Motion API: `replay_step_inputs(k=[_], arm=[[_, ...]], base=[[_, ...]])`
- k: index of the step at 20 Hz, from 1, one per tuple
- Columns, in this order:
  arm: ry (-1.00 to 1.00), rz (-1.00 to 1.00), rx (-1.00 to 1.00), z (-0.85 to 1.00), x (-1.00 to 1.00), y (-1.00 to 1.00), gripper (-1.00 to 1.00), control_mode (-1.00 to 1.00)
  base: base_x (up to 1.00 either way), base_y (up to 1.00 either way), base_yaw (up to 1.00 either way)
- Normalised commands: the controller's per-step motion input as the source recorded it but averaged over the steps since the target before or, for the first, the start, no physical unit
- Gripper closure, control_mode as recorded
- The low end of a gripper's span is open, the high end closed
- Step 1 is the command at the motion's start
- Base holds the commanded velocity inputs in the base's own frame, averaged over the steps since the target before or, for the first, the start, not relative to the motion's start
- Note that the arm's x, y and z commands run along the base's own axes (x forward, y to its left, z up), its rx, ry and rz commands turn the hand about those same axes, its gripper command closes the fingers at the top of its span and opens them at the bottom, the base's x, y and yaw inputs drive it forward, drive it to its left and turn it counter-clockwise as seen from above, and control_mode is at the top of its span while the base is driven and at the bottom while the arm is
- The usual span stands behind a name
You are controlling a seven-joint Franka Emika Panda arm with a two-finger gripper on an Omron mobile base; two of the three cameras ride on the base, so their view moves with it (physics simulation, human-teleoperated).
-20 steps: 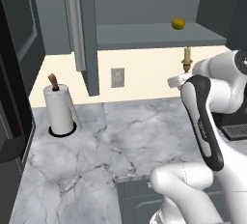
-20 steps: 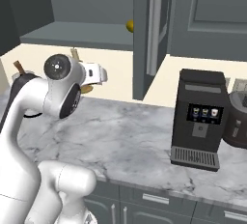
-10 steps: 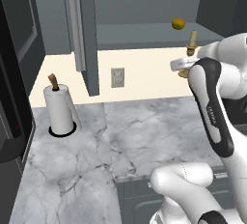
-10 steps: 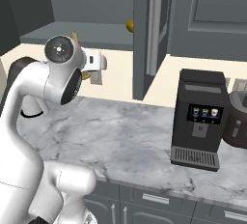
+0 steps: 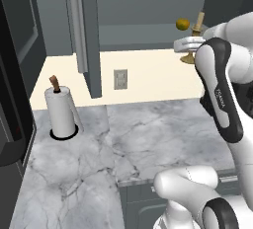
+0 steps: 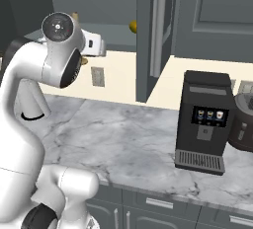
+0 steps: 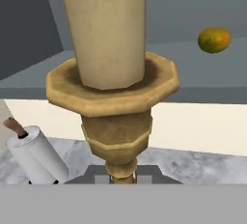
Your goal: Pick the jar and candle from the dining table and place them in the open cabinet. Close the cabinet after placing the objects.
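My gripper [image 5: 189,44] is shut on the candle [image 5: 199,21], a pale-yellow stick in a brass holder [image 5: 188,58], and holds it upright in front of the open cabinet's shelf [image 5: 143,30]. In the hand view the stick [image 7: 103,25] and its holder [image 7: 116,97] stand close up, the stem pinched low down by the gripper [image 7: 121,175]. From the right base view the candle [image 6: 75,15] pokes up behind the arm, beside the gripper [image 6: 95,45]. The cabinet door [image 5: 84,30] hangs open at the left. The jar and the dining table are out of view.
A small yellow-green fruit [image 5: 182,23] lies on the cabinet shelf, just left of the candle. Below are a marble counter [image 5: 148,134], a paper towel roll [image 5: 62,109] on the left, a wall outlet [image 5: 120,79] and a black coffee machine [image 6: 205,119] on the right.
The arm has lifted the candle from below the shelf up to shelf height and slightly right, closer to the fruit. The grip stayed shut.
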Motion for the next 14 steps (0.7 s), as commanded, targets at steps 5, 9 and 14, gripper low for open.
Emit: replay_step_inputs(k=[5, 9, 14], arm=[[0.00, -0.05, 0.06, 0.36, 0.14, 0.10, 1.00, -1.00], [-0.01, -0.07, 0.04, 0.24, 0.26, 0.11, 1.00, -1.00], [-0.07, -0.06, 0.04, 0.10, 0.32, 0.00, 1.00, -1.00]], base=[[0.00, 0.00, 0.00], [0.00, 0.00, 0.00], [0.00, 0.00, 0.00]])
